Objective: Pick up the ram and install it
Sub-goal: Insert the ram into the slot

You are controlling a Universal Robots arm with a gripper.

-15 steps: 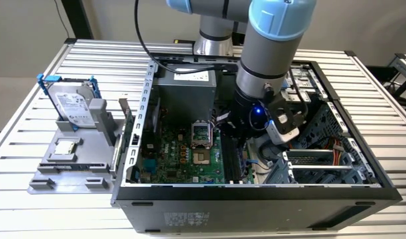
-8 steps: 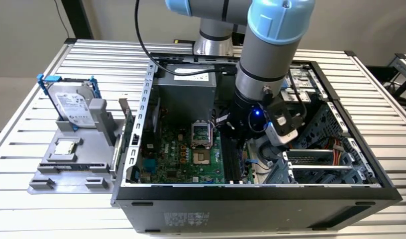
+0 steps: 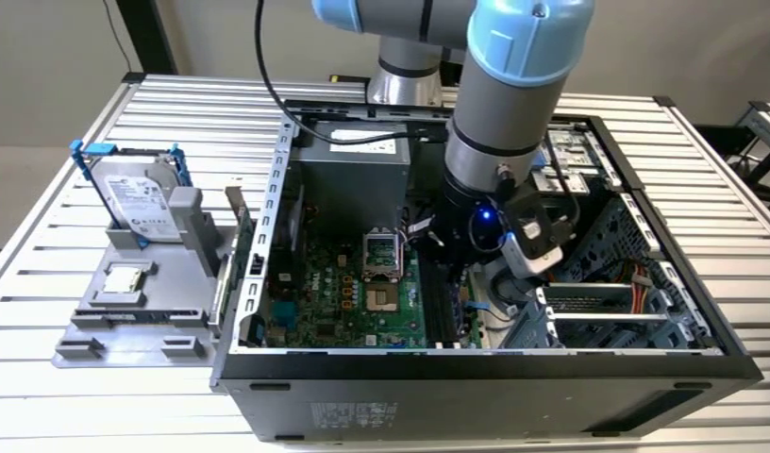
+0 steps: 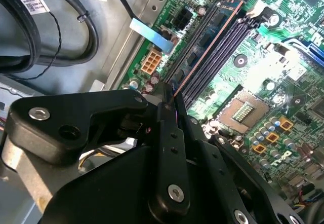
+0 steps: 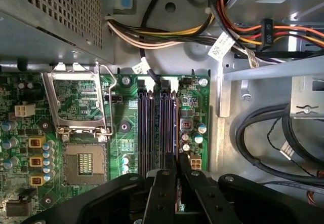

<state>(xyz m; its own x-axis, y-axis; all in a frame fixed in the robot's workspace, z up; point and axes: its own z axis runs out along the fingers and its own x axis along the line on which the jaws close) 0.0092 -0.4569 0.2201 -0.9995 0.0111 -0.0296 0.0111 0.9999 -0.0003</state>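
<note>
Down inside the open computer case (image 3: 253, 274), the gripper (image 5: 178, 176) is clamped on the ram (image 4: 210, 46), fingers (image 4: 171, 133) pinching the stick near its middle. Ram stands on edge, lined up along the black memory slots (image 5: 158, 125) and, in the second wrist view, sitting in or just over one of them; whether it is fully seated, I cannot tell. Edge-on hold suits pressing straight down. Outward: green motherboard (image 5: 126, 133), open CPU socket (image 5: 83, 160). Outside the case, hard drive (image 3: 140, 198) stands in its grey holder (image 3: 114, 335).
</note>
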